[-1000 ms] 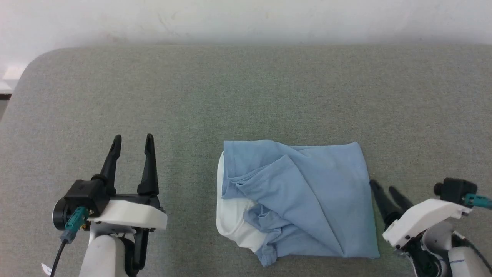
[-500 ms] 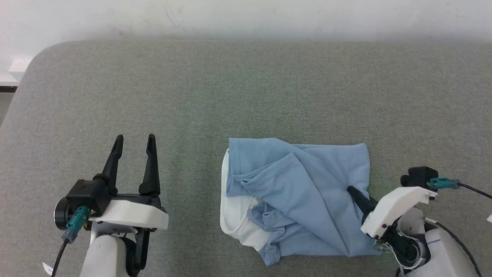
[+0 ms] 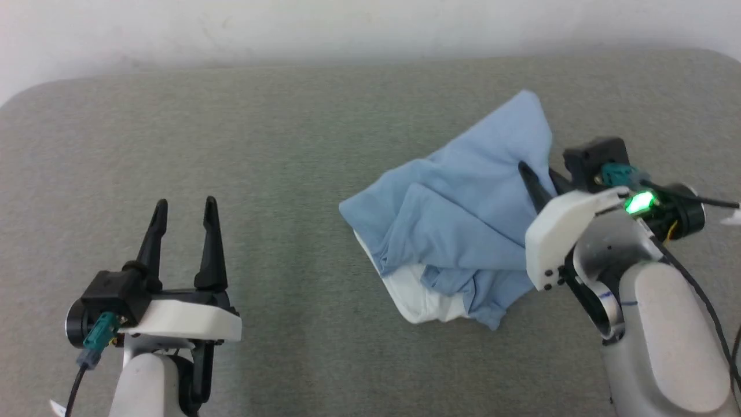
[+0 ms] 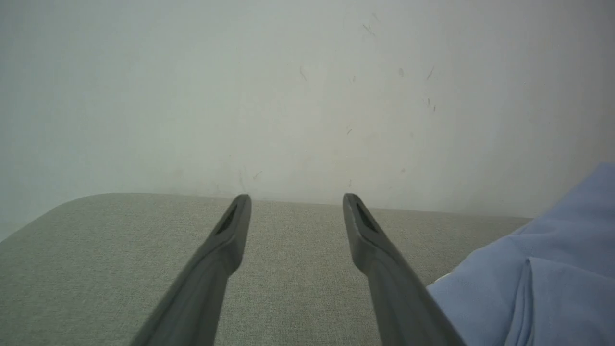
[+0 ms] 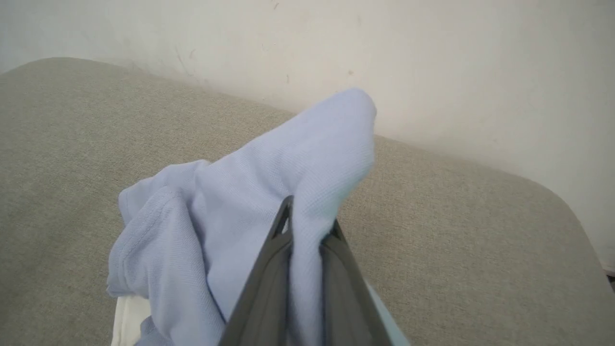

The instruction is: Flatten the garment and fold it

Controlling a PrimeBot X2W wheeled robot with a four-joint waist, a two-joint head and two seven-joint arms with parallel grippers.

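From the head view, the light blue garment [image 3: 463,197] lies bunched on the grey desk [image 3: 289,145], right of centre. Its white collar [image 3: 428,301] peeks out underneath at the near edge. The right claw [image 3: 535,174] pinches the cloth's right side, and a peak of fabric stands up off the desk there. The left claw [image 3: 185,201] hangs at the lower left, well apart from the cloth, fingers spread wide and holding nothing.

In the left wrist view, the left claw [image 4: 296,198] gapes over the bare desk [image 4: 96,250], with the garment [image 4: 552,269] at the right edge.

In the right wrist view, the right claw [image 5: 310,216] is nipped narrow on a fold of the garment [image 5: 269,168], which rises above its tips.
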